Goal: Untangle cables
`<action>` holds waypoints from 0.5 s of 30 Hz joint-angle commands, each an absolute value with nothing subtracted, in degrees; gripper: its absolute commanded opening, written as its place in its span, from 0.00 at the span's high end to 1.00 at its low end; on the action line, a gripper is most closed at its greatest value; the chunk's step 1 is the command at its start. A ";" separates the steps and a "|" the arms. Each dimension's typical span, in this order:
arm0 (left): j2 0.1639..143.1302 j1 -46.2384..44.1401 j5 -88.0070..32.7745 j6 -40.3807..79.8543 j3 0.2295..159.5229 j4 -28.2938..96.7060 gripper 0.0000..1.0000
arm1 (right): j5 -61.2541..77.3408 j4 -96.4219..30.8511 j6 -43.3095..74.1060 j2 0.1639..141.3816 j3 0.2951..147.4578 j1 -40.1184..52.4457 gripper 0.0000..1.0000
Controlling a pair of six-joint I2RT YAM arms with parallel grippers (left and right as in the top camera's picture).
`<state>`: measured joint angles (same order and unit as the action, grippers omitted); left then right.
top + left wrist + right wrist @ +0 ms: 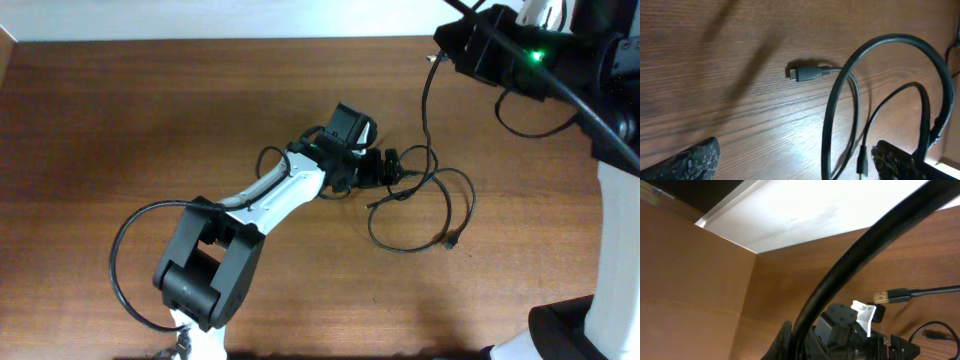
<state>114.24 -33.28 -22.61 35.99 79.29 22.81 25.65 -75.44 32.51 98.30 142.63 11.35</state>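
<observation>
The cables are two thin black cords tangled on the wooden table, with loose loops [425, 205] right of centre. One strand rises from the loops to my right gripper [442, 48] at the top right. That gripper [801, 341] is shut on the black cable [855, 255], and a USB plug [889, 297] hangs beyond it. My left gripper [386, 168] hovers low over the tangle and stands open [795, 167]. Two cable strands [832, 120] and a small plug [862, 162] lie between its fingers, nearer the right finger [895, 162]. Another plug [805, 73] rests on the wood further ahead.
A small connector end [452, 242] lies at the outer edge of the loops. The left arm's own thick black wire [125, 250] curves out at lower left. The right arm's base [610, 250] stands along the right edge. A pale wall [805, 215] borders the table's far side.
</observation>
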 commanded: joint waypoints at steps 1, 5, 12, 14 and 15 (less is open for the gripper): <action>114.54 -34.79 -21.15 33.23 79.37 23.05 0.01 | 26.59 -75.24 31.75 96.77 143.70 11.66 0.96; 114.83 -36.56 -19.57 32.62 79.37 23.24 0.01 | 26.59 -75.24 31.75 96.66 143.70 11.66 0.96; 117.27 -37.15 -21.23 30.30 79.40 23.14 0.61 | 26.33 -75.18 31.73 96.44 143.70 11.66 0.96; 116.97 -36.62 -21.98 30.33 79.50 22.83 0.96 | 26.33 -75.20 31.73 96.44 143.70 11.62 0.96; 116.97 -36.25 -22.33 30.33 79.50 22.85 1.00 | 26.33 -75.18 31.73 96.44 143.70 11.62 0.96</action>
